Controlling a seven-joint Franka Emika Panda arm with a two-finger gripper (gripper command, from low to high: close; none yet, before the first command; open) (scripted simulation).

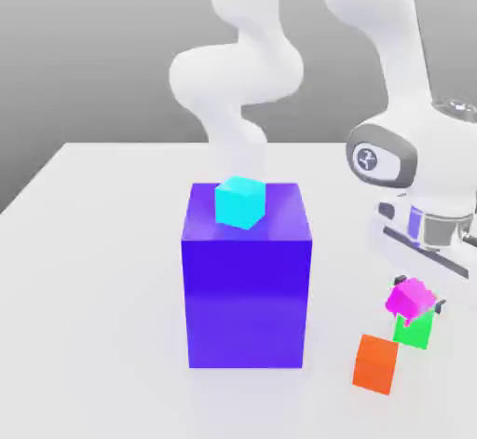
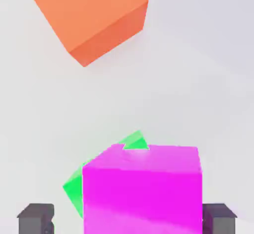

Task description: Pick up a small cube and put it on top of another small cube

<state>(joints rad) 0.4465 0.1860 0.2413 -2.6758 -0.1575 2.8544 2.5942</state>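
Gripper fingers stand parted on either side of the magenta cube, low over the table at the exterior view's right. From the hand view the two dark fingertips sit out to the sides, the one beside the green edge clearly apart from the cube's face, the other just beside the opposite face; I read that as released, not clamped.

That magenta cube rests on top of the green cube, turned a little against it, so that in the hand view green corners poke out from under the magenta cube on two sides. The stack looks slightly skewed rather than squared up, but the upper cube is seated on the lower one.

Just beside the stack, toward the exterior view's left and nearer the camera, an orange cube sits on the table; whether it touches the green one I cannot tell. In the hand view it lies well apart from the pair.

Well off toward the exterior view's left stands the big blue-purple block, upright, with a cyan cube resting on its top face, rotated a bit. Behind it the white arm arches over the scene.
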